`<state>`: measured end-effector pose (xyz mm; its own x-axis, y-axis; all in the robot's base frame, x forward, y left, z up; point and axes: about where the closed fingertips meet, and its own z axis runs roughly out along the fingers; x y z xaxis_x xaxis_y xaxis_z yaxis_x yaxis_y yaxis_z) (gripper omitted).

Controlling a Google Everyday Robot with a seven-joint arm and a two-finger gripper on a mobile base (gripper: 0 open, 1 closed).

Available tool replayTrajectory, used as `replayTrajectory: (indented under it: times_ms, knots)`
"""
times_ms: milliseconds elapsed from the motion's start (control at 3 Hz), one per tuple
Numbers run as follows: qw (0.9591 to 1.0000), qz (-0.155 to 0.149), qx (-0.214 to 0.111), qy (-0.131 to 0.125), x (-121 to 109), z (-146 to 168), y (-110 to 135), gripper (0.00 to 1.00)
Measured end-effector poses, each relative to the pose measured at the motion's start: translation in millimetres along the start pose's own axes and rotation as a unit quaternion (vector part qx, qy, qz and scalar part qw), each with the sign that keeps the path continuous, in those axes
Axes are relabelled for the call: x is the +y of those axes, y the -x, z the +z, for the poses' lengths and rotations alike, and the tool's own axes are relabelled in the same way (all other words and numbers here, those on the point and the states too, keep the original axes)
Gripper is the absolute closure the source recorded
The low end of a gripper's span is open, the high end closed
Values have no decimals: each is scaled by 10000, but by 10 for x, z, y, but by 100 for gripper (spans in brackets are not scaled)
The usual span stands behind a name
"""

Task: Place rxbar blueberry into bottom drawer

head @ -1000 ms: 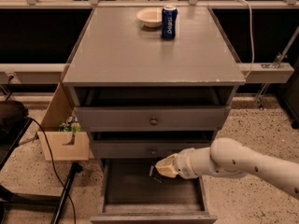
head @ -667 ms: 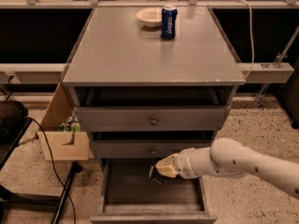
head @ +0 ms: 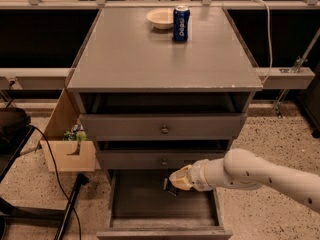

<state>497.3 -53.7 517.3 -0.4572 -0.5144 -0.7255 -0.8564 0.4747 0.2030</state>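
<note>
One pincer (head: 173, 182) grips the single rxbar blueberry (head: 169, 187) above the open bottom drawer (head: 142, 201), lowest of three, near its back edge.

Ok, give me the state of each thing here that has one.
bottom drawer, pulled open.
middle drawer, shut.
top drawer, shut.
tool, over the open bottom drawer, shut on the rxbar blueberry.
rxbar blueberry, held above the drawer floor.
soda can, upright on the cabinet top.
bowl, upright beside the can.
</note>
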Motion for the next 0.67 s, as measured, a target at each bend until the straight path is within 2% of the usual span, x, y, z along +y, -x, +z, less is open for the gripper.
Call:
replayTrajectory:
  times_ms: [667]
  knots:
    - [9997, -147, 57, -197, -434, 219, -353, 100]
